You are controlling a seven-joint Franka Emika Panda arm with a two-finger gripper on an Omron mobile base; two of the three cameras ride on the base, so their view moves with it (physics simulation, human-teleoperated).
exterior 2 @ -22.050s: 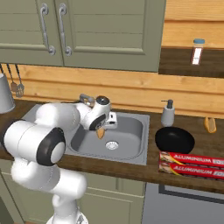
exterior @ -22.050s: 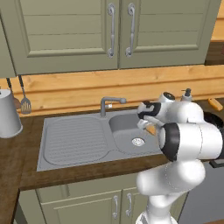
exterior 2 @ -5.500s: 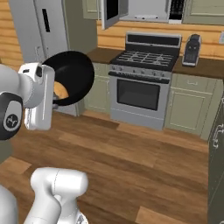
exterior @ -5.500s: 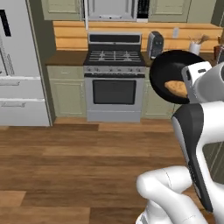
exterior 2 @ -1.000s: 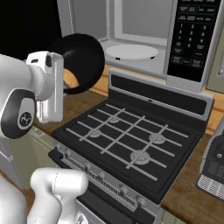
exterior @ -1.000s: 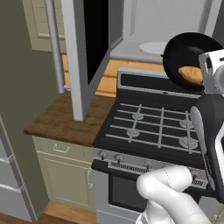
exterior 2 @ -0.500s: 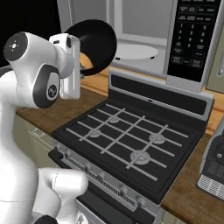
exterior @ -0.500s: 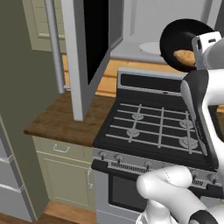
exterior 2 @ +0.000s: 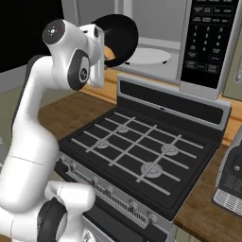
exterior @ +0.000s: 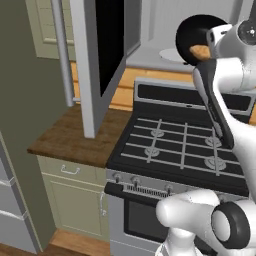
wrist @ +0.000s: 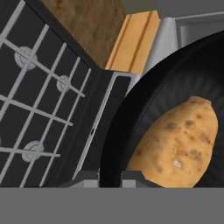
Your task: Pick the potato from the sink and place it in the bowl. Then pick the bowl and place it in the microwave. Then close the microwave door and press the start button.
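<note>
bowl (exterior 2: pixel 117 37): glossy black, tipped on edge, held aloft at the mouth of the microwave (exterior 2: pixel 189 42), above the rear edge of the stove (exterior 2: pixel 137 156); rim pinched at the bottom of the hand view.
potato (wrist: pixel 175 144): orange-tan, speckled, lying inside the bowl against its lower wall; a sliver visible in the left base view (exterior: pixel 201 51).
gripper (wrist: pixel 110 178): clamped on the bowl's rim, one tip on each side of the wall.
arm: raised high, elbow bent, forearm hanging down from the upper joint, hand turned sideways toward the microwave opening.
microwave: light grey, cavity exposed, white turntable (exterior 2: pixel 147 56) just behind the bowl; keypad panel on the right side of the right base view.
microwave door (exterior: pixel 100 55): swung wide open, standing out over the wooden desk (exterior: pixel 70 140) left of the stove, black glass facing inward.
stove: black top with grey grates, directly below the bowl.
</note>
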